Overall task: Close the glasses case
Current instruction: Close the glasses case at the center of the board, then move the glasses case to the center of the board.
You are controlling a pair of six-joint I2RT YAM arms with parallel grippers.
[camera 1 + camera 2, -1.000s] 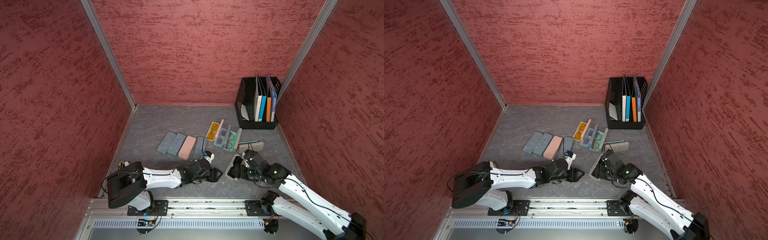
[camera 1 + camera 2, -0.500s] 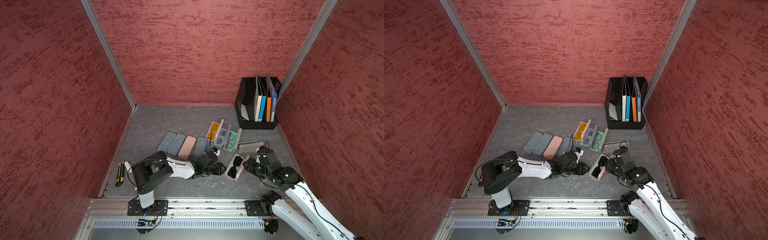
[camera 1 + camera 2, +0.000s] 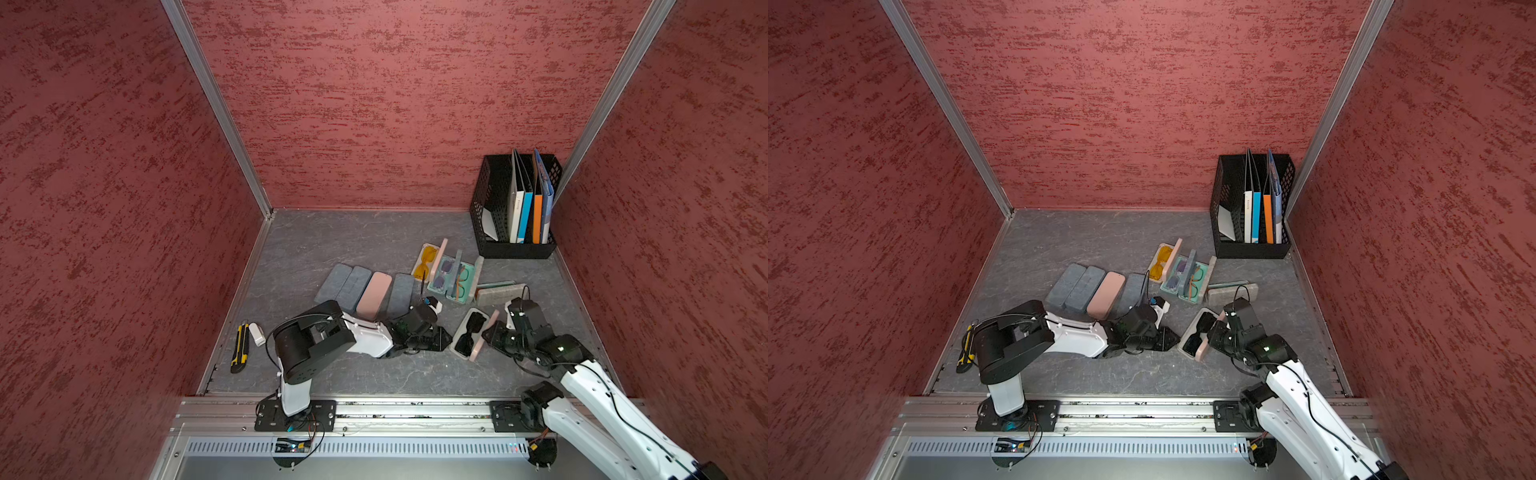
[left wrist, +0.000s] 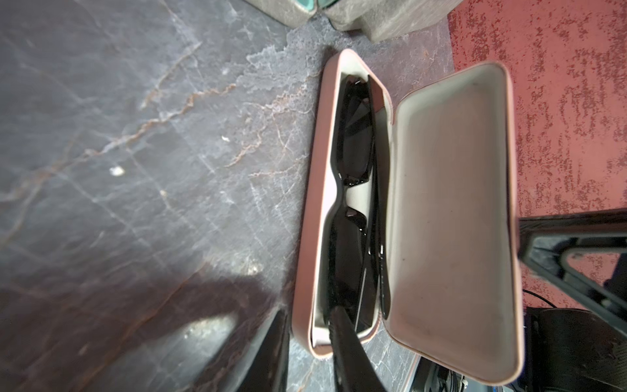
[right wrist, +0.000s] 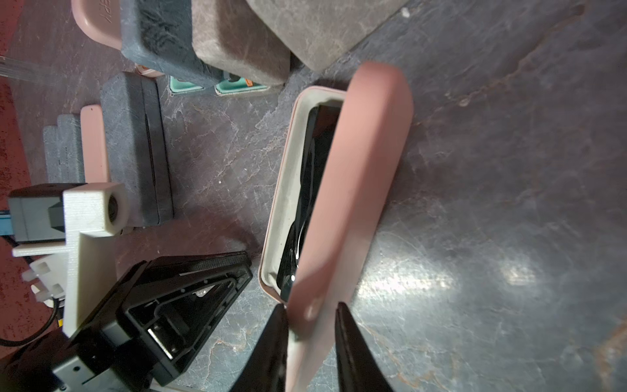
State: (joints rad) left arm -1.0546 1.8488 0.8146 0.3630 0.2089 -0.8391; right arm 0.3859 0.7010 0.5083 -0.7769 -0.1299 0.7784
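My R hand (image 5: 311,305) pinches lid (image 5: 356,190); L hand (image 4: 307,310) straddles case base (image 4: 307,220) wall, can't tell if clamped. Risk: lid shuts on L finger (image 4: 342,339) inside; base skids.

Closed cases (image 3: 376,291) behind, open floor (image 3: 415,374) nearside.

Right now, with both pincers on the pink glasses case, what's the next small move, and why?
Probably swing the lid down over the sunglasses with the right pincer: it straddles the raised lid's edge, while the left pincer grips the base wall, steadying it.
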